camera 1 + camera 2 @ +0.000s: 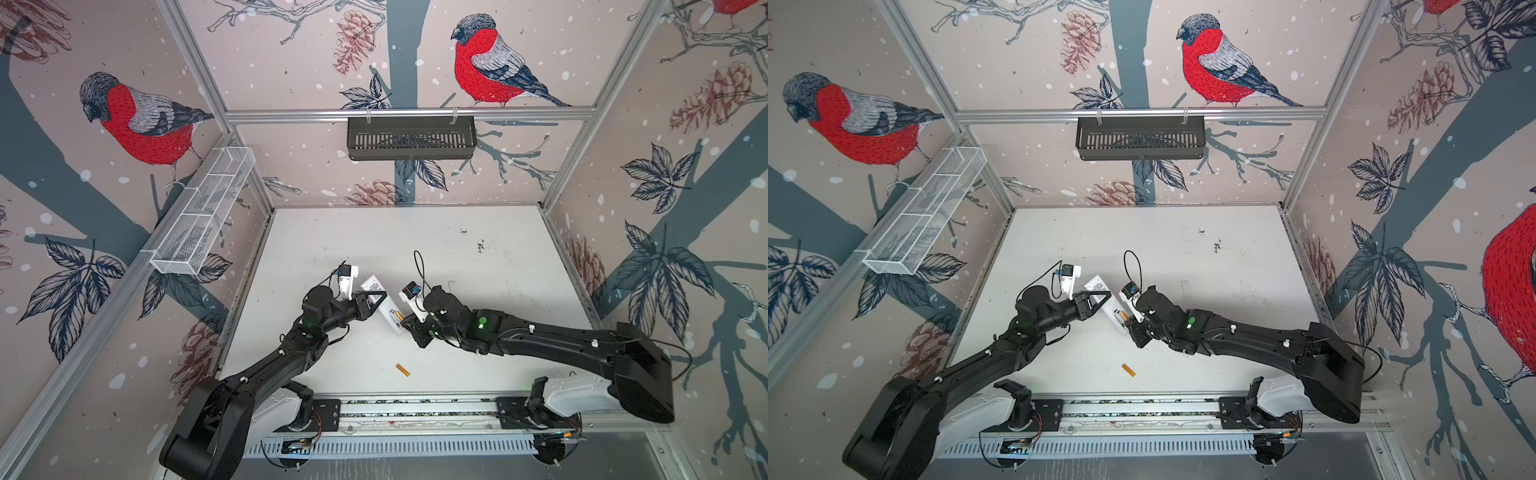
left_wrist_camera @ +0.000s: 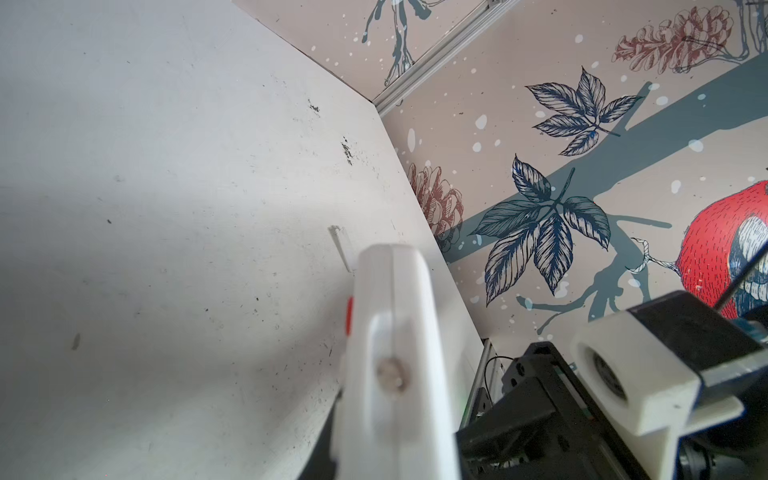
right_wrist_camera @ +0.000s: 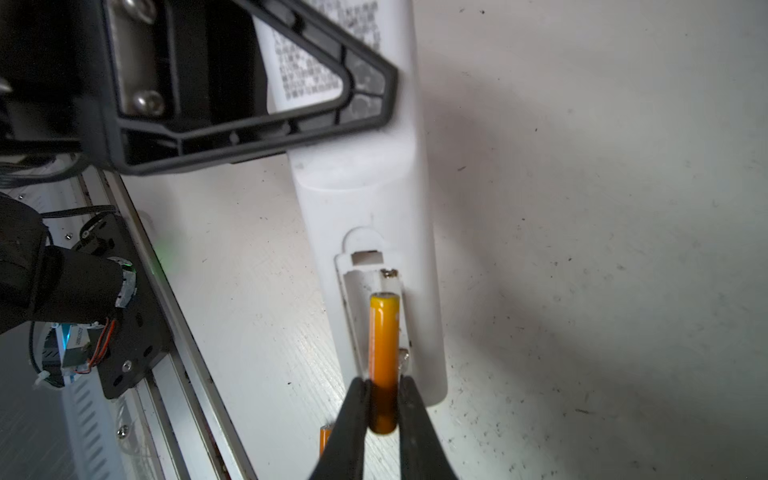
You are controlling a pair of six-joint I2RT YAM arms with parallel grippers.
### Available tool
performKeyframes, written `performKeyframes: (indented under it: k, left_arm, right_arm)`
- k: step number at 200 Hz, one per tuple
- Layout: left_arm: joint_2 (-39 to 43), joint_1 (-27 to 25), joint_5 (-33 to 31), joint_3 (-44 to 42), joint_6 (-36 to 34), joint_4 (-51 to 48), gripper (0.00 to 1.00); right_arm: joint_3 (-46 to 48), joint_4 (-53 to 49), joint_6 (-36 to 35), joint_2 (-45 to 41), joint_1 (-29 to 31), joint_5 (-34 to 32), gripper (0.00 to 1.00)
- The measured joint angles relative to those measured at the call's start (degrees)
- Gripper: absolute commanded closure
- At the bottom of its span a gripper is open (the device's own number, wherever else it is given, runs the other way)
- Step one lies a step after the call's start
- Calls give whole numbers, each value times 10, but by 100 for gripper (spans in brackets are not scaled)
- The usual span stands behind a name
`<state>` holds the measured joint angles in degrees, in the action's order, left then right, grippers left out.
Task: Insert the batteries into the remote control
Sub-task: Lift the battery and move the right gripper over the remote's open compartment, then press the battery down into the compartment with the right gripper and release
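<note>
Batteries lie apart. The first battery [image 3: 384, 357], orange with a darker rear end, is pinched at that rear end between the fingertips of the right claw [image 3: 384, 401], which is closed on it. The rest of the cylinder sticks out ahead of the tips. Its front end hangs over the open compartment [image 3: 365, 291] in the white back of the remote control [image 3: 361, 199], above the slot that has a small metal contact at its far end. Whether it touches the slot floor cannot be told.

The second battery [image 1: 402, 370] lies flat on the table [image 1: 457, 249], behind the right claw toward the arm bases and well apart from the remote control. In the right wrist view only its orange end shows, just beside one claw finger.

The remote control stretches away from the right claw's tips. Its farther part, the one with the printed label, is clamped by the left claw [image 1: 380, 296], which is closed across the remote's thickness with one black finger lying over the back. From the left wrist camera the remote stands out edge-on ahead of that claw, with a red button on its side.

A thin white strip [image 1: 450, 286] lies on the scuffed table behind the right claw, near the arm's wrist and clear of the remote.
</note>
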<state>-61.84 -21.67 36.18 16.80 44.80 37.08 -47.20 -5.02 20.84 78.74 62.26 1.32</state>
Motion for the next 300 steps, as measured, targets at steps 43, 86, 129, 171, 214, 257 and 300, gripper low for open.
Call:
performKeyframes:
  k: [43, 86, 129, 171, 214, 257, 300]
  left_arm:
    - [-23, 34, 13, -12, 33, 16, 100]
    - [-40, 50, 33, -15, 62, 39, 100]
    - [-53, 54, 43, -21, 76, 55, 100]
    - [-68, 60, 51, -24, 88, 74, 100]
    - [-84, 66, 61, -24, 94, 76, 100]
    - [-99, 73, 75, -18, 103, 76, 100]
    - [-107, 78, 87, -17, 105, 77, 100]
  right_arm:
    - [-25, -35, 17, 27, 0, -11, 83]
    - [-58, -57, 24, 53, 0, -13, 83]
    - [-89, -85, 30, 82, -1, -13, 83]
    - [-110, -112, 30, 94, 0, -15, 83]
    - [-118, -119, 30, 94, 10, -18, 83]
    - [-137, -127, 28, 113, 14, -20, 83]
    - [-148, -141, 30, 133, 10, -31, 83]
